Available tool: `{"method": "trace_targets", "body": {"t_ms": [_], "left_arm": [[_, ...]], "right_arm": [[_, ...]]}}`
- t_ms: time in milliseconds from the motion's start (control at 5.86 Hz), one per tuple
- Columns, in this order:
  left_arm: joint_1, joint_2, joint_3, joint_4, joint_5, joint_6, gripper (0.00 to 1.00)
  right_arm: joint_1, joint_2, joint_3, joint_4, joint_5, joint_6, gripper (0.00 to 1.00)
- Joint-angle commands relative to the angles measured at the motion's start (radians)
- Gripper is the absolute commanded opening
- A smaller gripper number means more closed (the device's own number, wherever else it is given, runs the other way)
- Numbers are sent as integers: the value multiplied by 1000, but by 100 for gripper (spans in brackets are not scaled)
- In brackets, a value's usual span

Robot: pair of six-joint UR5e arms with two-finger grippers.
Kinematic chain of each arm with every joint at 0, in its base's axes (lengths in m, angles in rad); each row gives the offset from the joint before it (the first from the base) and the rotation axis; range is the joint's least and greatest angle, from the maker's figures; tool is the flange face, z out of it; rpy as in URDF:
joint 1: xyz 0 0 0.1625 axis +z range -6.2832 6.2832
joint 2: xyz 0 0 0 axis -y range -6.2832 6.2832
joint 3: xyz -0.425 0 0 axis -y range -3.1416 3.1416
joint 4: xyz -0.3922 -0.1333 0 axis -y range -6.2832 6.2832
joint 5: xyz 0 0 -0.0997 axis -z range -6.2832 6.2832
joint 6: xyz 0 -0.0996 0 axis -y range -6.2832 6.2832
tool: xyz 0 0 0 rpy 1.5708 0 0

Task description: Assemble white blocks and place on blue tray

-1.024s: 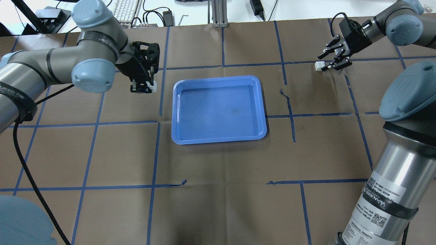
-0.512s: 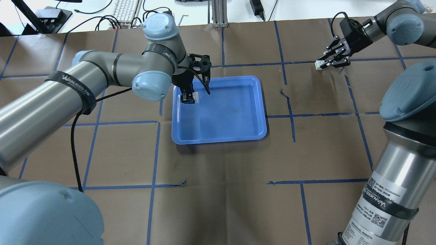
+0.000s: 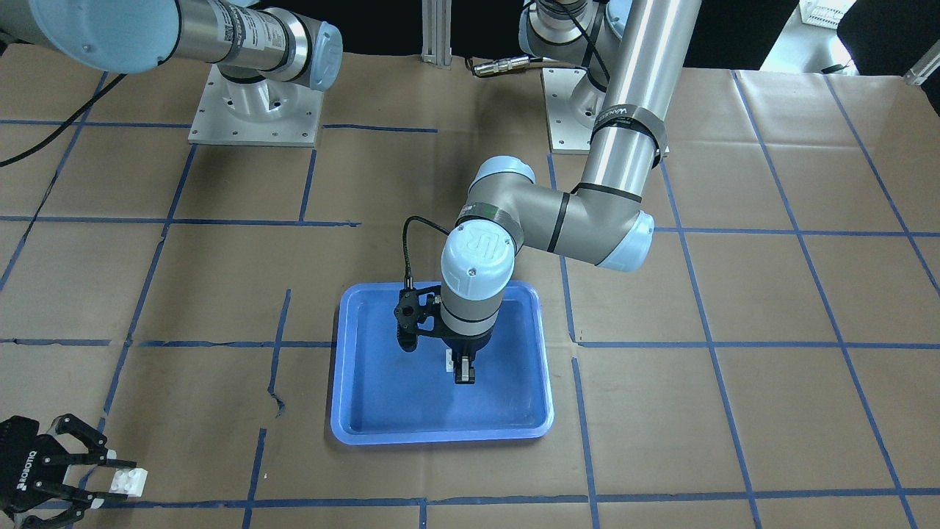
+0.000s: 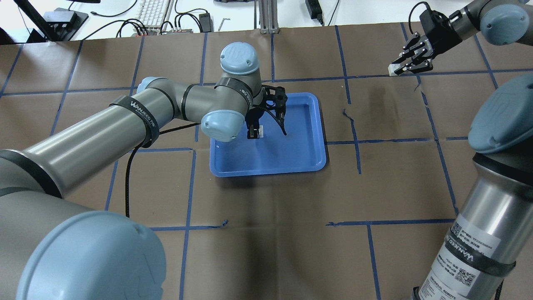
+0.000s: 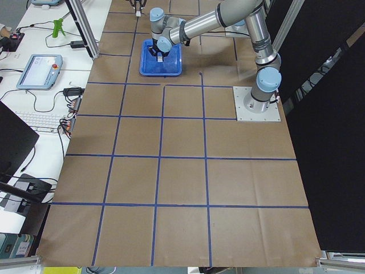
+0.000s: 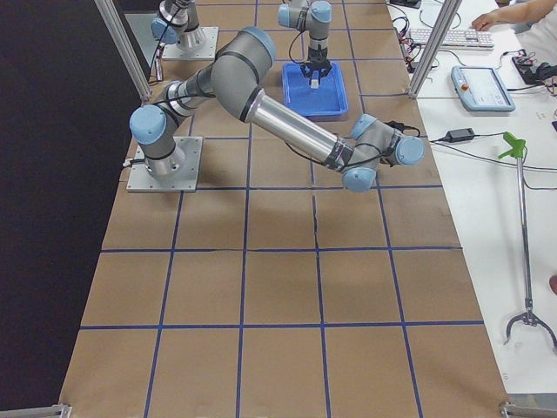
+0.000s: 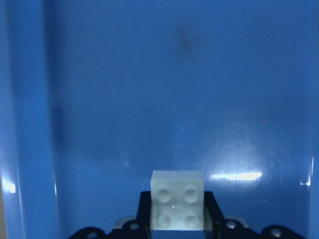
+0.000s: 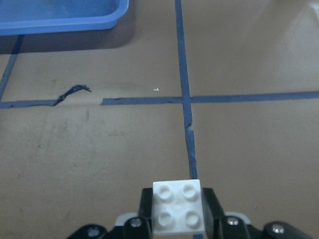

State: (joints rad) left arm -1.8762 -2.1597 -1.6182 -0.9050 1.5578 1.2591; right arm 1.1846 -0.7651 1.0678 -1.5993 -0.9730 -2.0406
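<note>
The blue tray [image 4: 291,154] lies at mid-table; it also shows in the front view [image 3: 382,411]. My left gripper [image 4: 255,133] is shut on a white block [image 4: 261,131] and holds it low over the tray's left half, as the front view [image 3: 457,372] also shows. The left wrist view shows this block [image 7: 177,199] studs up between the fingers, above the tray floor [image 7: 149,99]. My right gripper [image 4: 398,69] is shut on the other white block [image 4: 392,70], held above the paper at the far right, well away from the tray. That block also shows in the right wrist view [image 8: 178,205] and the front view [image 3: 126,481].
Brown paper with a blue tape grid [image 4: 354,137] covers the table. A keyboard [image 4: 152,12] and cables lie beyond the far edge. The two arm bases [image 3: 253,110] stand on the robot's side. The tray corner [image 8: 60,15] shows far ahead of the right gripper.
My left arm swept right from beside the tray to over it, carrying its block. My right gripper closed on the other block and lifted it off the paper.
</note>
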Motion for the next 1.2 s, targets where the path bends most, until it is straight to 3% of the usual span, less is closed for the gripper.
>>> {"method": "trace_targets", "body": {"t_ms": [0, 171, 341, 683, 1024], "left_arm": [[-3, -5, -18, 15, -2, -50, 20], [-3, 0, -25, 18, -2, -49, 54], [-3, 11, -26, 17, -4, -52, 79], [27, 88, -26, -47, 2, -44, 85], [115, 318, 1, -384, 1, -55, 85]], "right_arm": [[44, -145, 160, 7, 2, -1, 20], [73, -254, 319, -16, 10, 11, 21], [95, -343, 469, -122, 10, 54, 21], [179, -443, 715, -395, 46, 207, 21], [319, -428, 778, -655, 53, 440, 21]]}}
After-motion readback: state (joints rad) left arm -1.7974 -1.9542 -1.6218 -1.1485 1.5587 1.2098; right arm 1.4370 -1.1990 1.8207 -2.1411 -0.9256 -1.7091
